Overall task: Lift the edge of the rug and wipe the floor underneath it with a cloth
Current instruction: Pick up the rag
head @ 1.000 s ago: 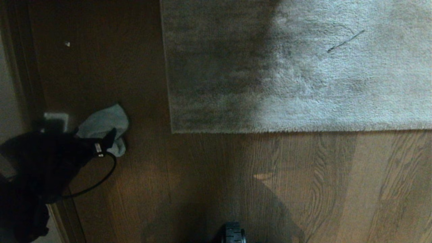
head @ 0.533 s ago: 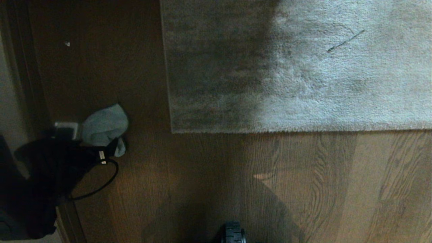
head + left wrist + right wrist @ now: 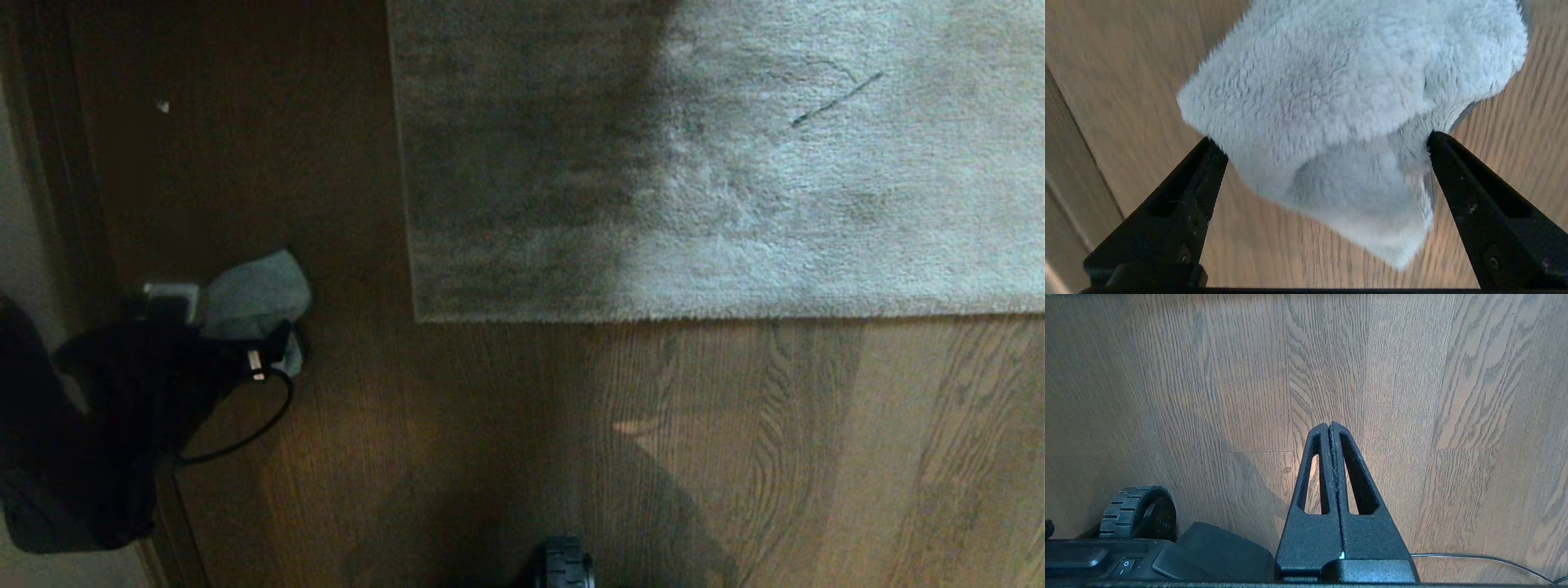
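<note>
Cloth pickup: left gripper (image 3: pixel 1327 139), fingers spread wide, straddles the pale grey-blue cloth (image 3: pixel 257 294) lying on the wood floor (image 3: pixel 490 449) left of the rug edge (image 3: pixel 653 314); next, clamp and lift; right gripper (image 3: pixel 1330 426) clenched empty.

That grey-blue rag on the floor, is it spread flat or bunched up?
Bunched up. The cloth lies in a rumpled, folded heap on the floor.

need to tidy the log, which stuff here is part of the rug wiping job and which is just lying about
Job:
cloth, between the open left gripper fingers
rug edge, lying flat
floor

Lying about:
small white speck
thin dark strand on the rug
</note>
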